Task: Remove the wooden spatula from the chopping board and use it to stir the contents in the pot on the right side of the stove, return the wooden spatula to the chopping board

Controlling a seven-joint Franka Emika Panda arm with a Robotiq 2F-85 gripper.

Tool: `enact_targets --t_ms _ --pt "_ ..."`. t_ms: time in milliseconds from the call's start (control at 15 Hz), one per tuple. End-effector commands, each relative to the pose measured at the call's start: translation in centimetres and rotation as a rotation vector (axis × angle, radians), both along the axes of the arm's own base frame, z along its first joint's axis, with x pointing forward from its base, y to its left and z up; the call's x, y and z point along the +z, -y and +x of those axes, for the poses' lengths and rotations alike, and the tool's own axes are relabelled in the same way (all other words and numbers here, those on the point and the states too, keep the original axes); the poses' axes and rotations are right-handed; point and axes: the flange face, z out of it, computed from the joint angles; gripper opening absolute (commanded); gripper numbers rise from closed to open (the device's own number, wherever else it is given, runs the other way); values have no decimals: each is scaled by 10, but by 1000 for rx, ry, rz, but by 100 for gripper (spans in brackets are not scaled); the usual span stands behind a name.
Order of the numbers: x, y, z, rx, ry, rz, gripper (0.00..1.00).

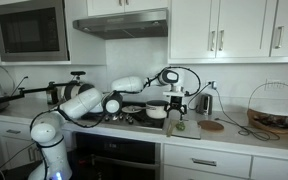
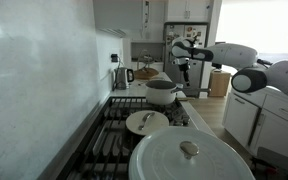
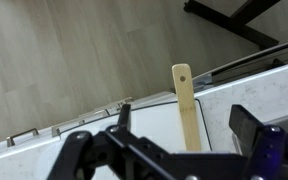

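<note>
Wrist view showed the wooden spatula (image 3: pixel 188 112) lying between the spread, empty fingers of my gripper (image 3: pixel 183 120), its holed end reaching past the counter (image 3: pixel 266 90) edge. I judged it light, stiff and slightly slick, best pinched mid-handle. I could read no writing anywhere.

A pale counter (image 1: pixel 236 131) runs along the wall, with the black stove (image 1: pixel 124 120) set into it. On its grates stand a small white pot (image 1: pixel 156 112), a loose pot lid (image 2: pixel 147 122) and a large lidded pot (image 2: pixel 189 155). On the counter beside the stove lie the chopping board (image 1: pixel 181 126), then a round brown disc (image 1: pixel 212 125); further along stand a kettle (image 1: pixel 206 100) and a brown basket (image 1: pixel 274 108)
</note>
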Motion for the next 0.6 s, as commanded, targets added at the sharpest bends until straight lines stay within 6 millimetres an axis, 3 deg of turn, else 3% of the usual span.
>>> enact_targets --t_ms 0,533 --pt "37 -4 -3 -32 72 -21 100" --pt "122 -5 -9 -71 300 -52 100"
